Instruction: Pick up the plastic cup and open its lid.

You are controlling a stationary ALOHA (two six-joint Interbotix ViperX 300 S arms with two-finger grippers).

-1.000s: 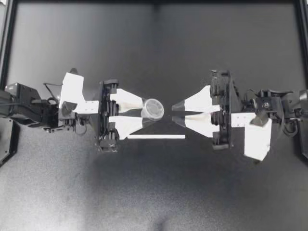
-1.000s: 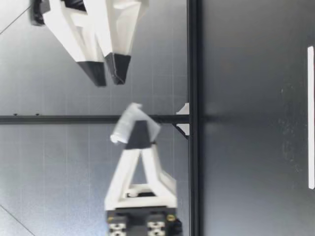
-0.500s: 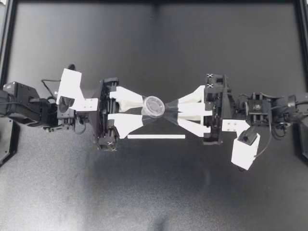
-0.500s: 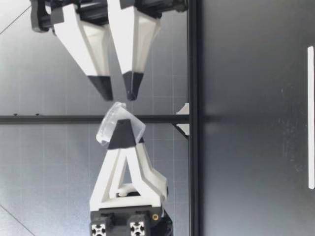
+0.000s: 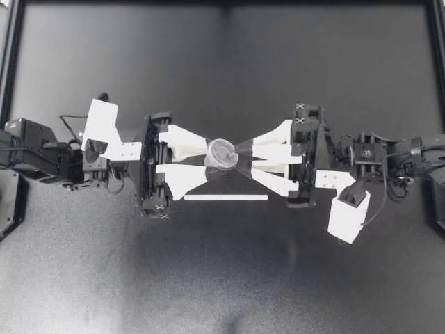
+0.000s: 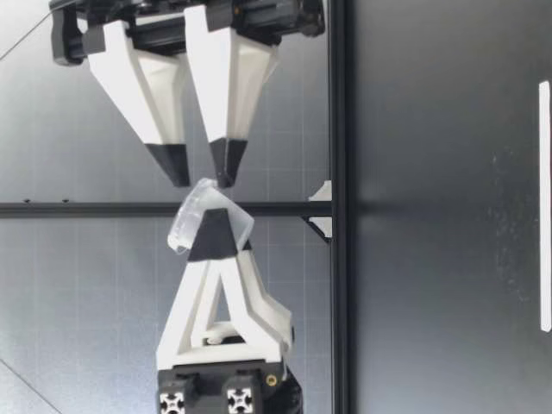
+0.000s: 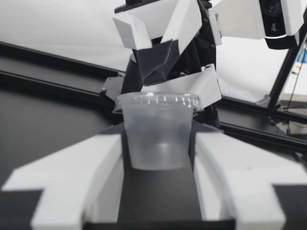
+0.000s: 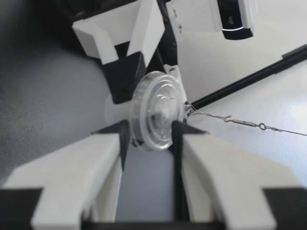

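Mid-frame in the top view, the plastic cup (image 5: pixel 222 154) is clamped by the left gripper (image 5: pixel 210 156) above the table (image 5: pixel 222 278), its lid (image 8: pixel 158 112) flanked by the parted fingers of the right gripper (image 5: pixel 242 155); lid removal is judged in hand, and a pinch on the rim is called for.
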